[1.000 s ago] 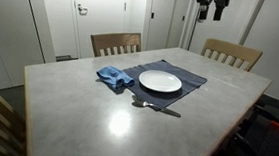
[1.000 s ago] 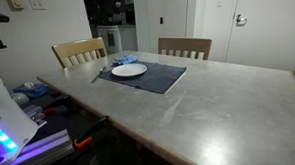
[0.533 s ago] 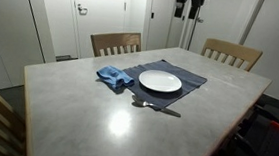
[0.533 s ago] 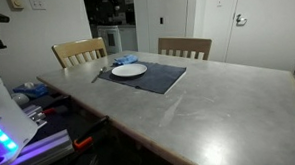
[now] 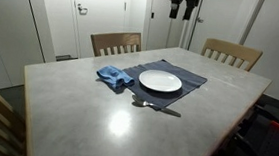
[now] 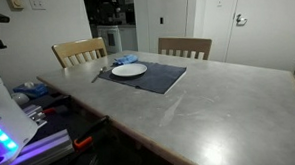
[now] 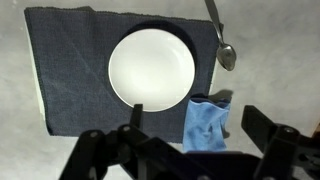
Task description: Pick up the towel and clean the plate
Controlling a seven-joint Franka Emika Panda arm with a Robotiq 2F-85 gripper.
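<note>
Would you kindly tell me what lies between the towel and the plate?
Only a bare strip of the placemat, seen in an exterior view; the towel and plate sit apart.

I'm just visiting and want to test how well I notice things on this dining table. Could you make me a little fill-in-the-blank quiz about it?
1. The crumpled towel beside the plate is coloured ___.
2. The white plate rests on a dark ___.
3. The only cutlery on the table is a ___.
4. The gripper hangs high above the table, open and holding ___.

Missing words: blue; placemat; spoon; nothing.
</note>
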